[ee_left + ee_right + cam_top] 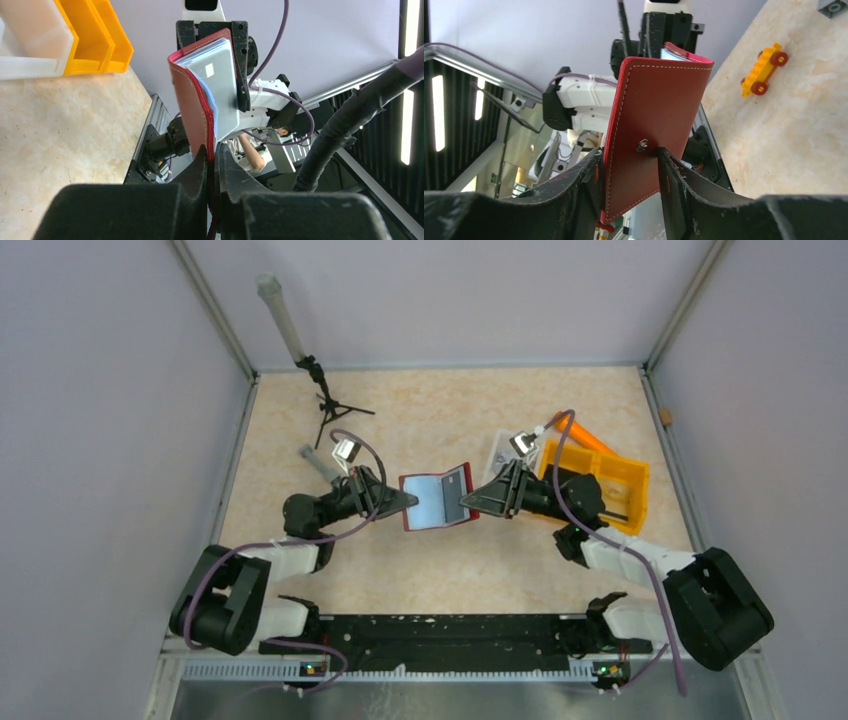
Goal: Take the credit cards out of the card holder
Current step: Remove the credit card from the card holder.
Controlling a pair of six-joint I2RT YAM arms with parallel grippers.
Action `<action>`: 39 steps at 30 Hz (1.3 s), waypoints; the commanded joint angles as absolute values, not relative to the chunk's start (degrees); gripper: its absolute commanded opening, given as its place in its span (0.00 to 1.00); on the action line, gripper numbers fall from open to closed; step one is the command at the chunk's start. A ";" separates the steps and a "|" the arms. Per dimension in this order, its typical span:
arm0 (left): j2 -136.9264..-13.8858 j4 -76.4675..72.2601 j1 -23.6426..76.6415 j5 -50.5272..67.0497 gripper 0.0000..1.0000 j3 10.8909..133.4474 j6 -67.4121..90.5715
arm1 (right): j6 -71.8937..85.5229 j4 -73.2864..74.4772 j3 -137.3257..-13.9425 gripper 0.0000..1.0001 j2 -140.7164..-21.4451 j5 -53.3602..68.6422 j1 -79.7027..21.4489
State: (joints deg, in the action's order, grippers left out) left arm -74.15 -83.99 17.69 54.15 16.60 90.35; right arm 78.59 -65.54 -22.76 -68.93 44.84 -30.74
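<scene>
My left claw point(212, 150) is pinched tight on the bottom edge of the dark red card holder point(192, 107), which stands upright mid-frame in its wrist view. There I see the grey-silver credit cards point(222, 85) tucked against its inner face. My right claw point(630, 150) sits part open with the holder's outer flap and its snap stud between the fingers; I cannot tell whether they grip it. From above, the holder is spread open between both claws at centre frame, with an orange tray point(628, 478) to its right. The right wrist view alone shows a yellow toy car point(764, 70) at upper right.
</scene>
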 commanded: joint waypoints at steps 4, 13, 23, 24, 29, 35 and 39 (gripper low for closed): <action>-71.34 -92.45 18.08 55.82 0.00 18.02 91.69 | 70.13 -52.68 -26.95 0.49 -69.62 46.03 -32.17; -67.02 -88.82 18.11 56.09 0.00 17.33 90.40 | 76.02 -65.66 -24.52 0.42 -73.50 46.30 -32.19; -66.75 -88.71 18.28 55.73 0.02 16.53 90.30 | 86.05 -82.55 -23.31 0.25 -76.59 47.09 -32.96; -66.83 -87.89 18.23 55.71 0.05 16.46 89.65 | 85.98 -82.27 -23.22 0.24 -76.22 46.90 -32.96; -67.75 -86.27 18.19 55.34 0.09 15.82 87.69 | 83.40 -75.93 -23.71 0.17 -73.57 46.94 -32.96; -66.44 -79.59 17.32 56.72 0.39 15.82 82.95 | 80.57 -68.74 -24.15 0.17 -71.63 46.67 -32.32; -60.14 -60.28 15.05 57.48 0.61 17.16 72.59 | 78.05 -63.61 -24.00 0.16 -71.64 46.69 -31.57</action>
